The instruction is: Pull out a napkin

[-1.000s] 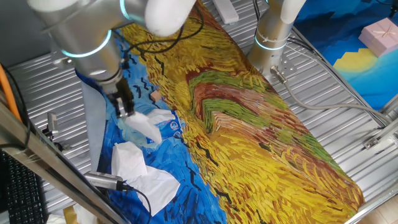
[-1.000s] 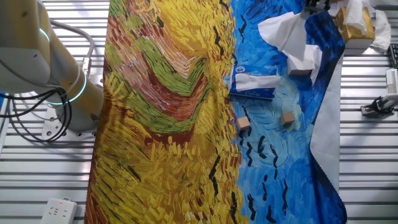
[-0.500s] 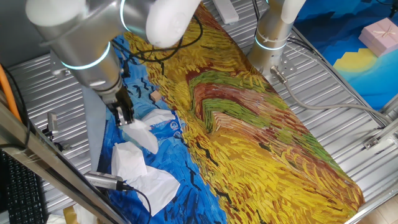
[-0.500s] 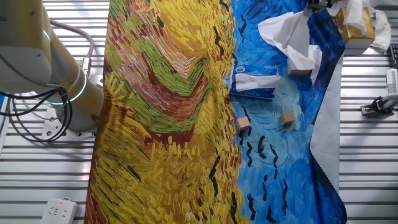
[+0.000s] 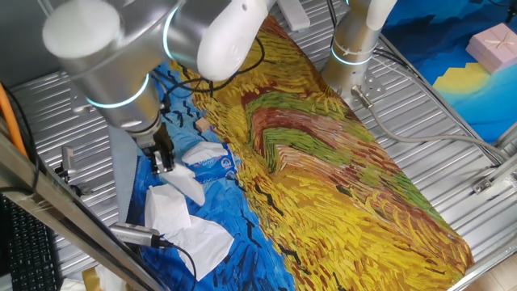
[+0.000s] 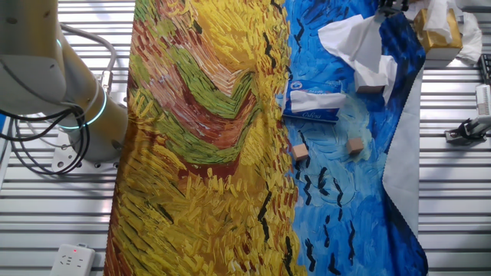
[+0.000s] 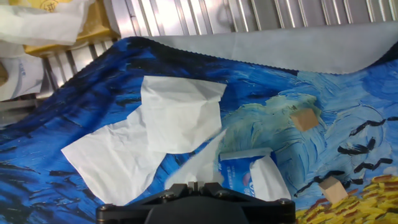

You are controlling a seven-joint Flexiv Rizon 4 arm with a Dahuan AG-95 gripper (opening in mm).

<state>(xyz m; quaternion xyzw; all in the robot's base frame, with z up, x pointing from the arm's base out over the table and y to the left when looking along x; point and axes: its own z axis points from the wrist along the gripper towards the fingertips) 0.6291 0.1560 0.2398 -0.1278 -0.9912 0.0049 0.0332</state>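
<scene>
Gripper (image 5: 166, 162) first: jaws pinched on the upper edge of the napkin (image 5: 185, 179), which hangs from them just above the blue cloth (image 5: 242, 212), beside the tissue pack (image 5: 215, 163). Expect almost no weight; thin, limp, creased paper that tears if you snag it. Keep your hold on that top edge. From the hand view the grip itself is hidden, so it's probably only a corner. Farther off lie loose tissues (image 5: 182, 218).

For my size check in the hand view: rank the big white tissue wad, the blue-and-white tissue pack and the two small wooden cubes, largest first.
1. Tissue wad, clearly largest.
2. Tissue pack, though its lower edge is cut off.
3. The upper cube and lower cube look alike; unranked.
</scene>
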